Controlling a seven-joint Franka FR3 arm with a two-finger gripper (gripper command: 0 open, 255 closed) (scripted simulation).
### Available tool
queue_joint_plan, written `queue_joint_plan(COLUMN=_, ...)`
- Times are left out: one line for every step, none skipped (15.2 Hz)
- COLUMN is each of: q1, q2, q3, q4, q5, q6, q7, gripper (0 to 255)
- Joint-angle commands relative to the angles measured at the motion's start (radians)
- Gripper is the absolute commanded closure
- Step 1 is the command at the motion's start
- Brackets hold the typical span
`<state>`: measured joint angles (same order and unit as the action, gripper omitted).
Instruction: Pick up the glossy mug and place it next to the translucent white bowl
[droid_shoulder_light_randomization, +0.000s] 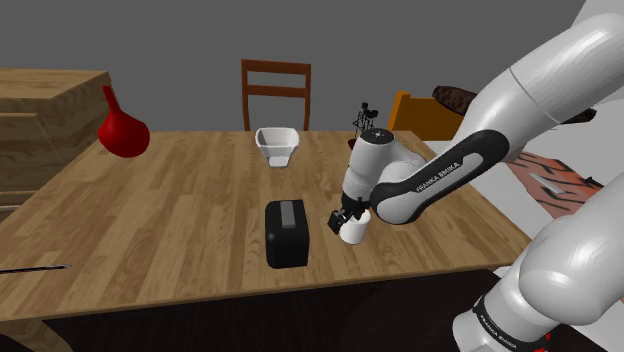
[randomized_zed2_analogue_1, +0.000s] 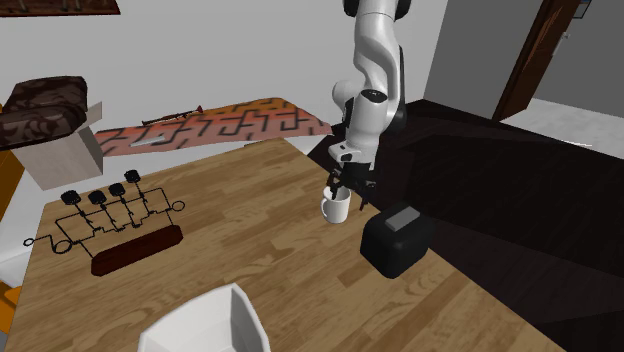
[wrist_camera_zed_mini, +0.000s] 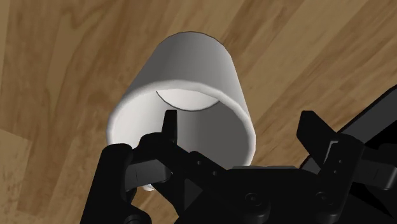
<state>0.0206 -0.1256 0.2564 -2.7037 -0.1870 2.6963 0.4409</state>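
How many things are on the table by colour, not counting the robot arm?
White: 2, mug and bowl
Black: 2, box and wire rack
Red: 1, vase
Dark: 1, thin rod at the edge
Total: 6

Inventory, placed from the gripper (droid_shoulder_light_randomization: 343, 220):
- table (droid_shoulder_light_randomization: 150, 220): wood, plank grain, directly beneath the gripper.
- black box (droid_shoulder_light_randomization: 287, 232): grey panel on top, lying on the table just beside the gripper, on the shoulder view's left.
- red vase (droid_shoulder_light_randomization: 122, 130): round body, narrow neck, well apart from the gripper at the table's far corner.
- wire rack (randomized_zed2_analogue_1: 105, 215): four black knobs, dark base, on the table, well apart.
- chair (droid_shoulder_light_randomization: 275, 90): brown wood, past the table's far edge.
- patterned rug (randomized_zed2_analogue_1: 220, 122): orange and dark, off the table.
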Motion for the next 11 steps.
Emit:
queue_joint_plan(q1=0.0, q2=0.0, q3=0.0, q4=0.0, q5=0.0, q6=0.0, q7=0.0, gripper=0)
queue_joint_plan(q1=0.0, q2=0.0, q3=0.0, q4=0.0, q5=0.0, q6=0.0, q7=0.0, gripper=0)
queue_joint_plan(q1=0.0, q2=0.0, q3=0.0, q4=0.0, q5=0.0, q6=0.0, q7=0.0, gripper=0)
queue_joint_plan(q1=0.0, q2=0.0, q3=0.0, q4=0.0, q5=0.0, q6=0.0, q7=0.0, gripper=255)
queue_joint_plan(q1=0.0, q2=0.0, q3=0.0, q4=0.0, q5=0.0, q6=0.0, q7=0.0, gripper=255)
queue_joint_plan(q1=0.0, q2=0.0, q3=0.0, q4=0.0, q5=0.0, q6=0.0, q7=0.0, gripper=255)
queue_joint_plan(q1=0.0, q2=0.0, q3=0.0, q4=0.0, q5=0.0, q6=0.0, q7=0.0, gripper=255)
queue_joint_plan(q1=0.0, q2=0.0, q3=0.0, q4=0.0, q5=0.0, q6=0.0, q7=0.0, gripper=255)
queue_joint_plan(q1=0.0, q2=0.0, q3=0.0, q4=0.0, q5=0.0, q6=0.0, q7=0.0, gripper=255)
queue_joint_plan(q1=0.0, q2=0.0, q3=0.0, q4=0.0, q5=0.0, q6=0.0, q7=0.0, gripper=255)
queue_joint_plan(q1=0.0, q2=0.0, q3=0.0, q4=0.0, q5=0.0, q6=0.0, q7=0.0, gripper=255)
